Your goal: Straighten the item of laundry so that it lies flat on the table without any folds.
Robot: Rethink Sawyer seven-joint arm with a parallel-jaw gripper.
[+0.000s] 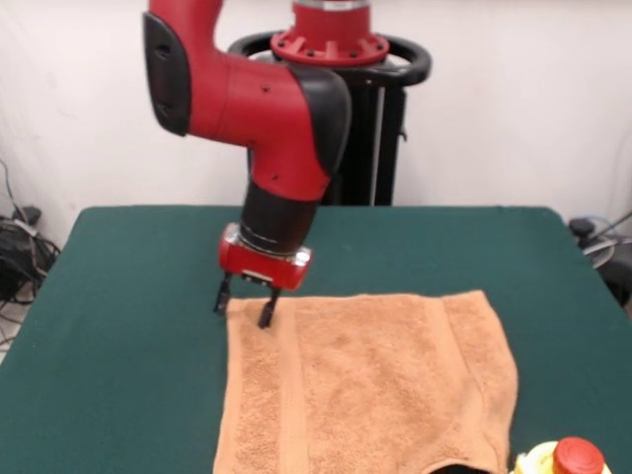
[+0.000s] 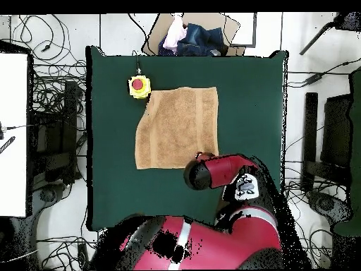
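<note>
The item of laundry, an orange-tan towel [image 1: 375, 385] [image 2: 178, 127], lies spread on the green table [image 1: 118, 296] [image 2: 113, 141]. Band stripes run near its left and right edges in the front view. Its near right corner [image 1: 464, 456] is tucked in, leaving a slanted edge there. My gripper [image 1: 244, 306] hangs low over the towel's far left corner and is open. One fingertip [image 1: 222, 299] is just off the cloth and the other [image 1: 267, 316] is on it. In the overhead view the red arm [image 2: 211, 171] covers the gripper at the towel's lower right corner.
A yellow box with a red button [image 1: 565, 460] [image 2: 139, 85] stands on the table right by the towel's tucked corner. A cardboard box of clothes [image 2: 189, 35] sits beyond the table's top edge in the overhead view. Cables lie on the floor around the table.
</note>
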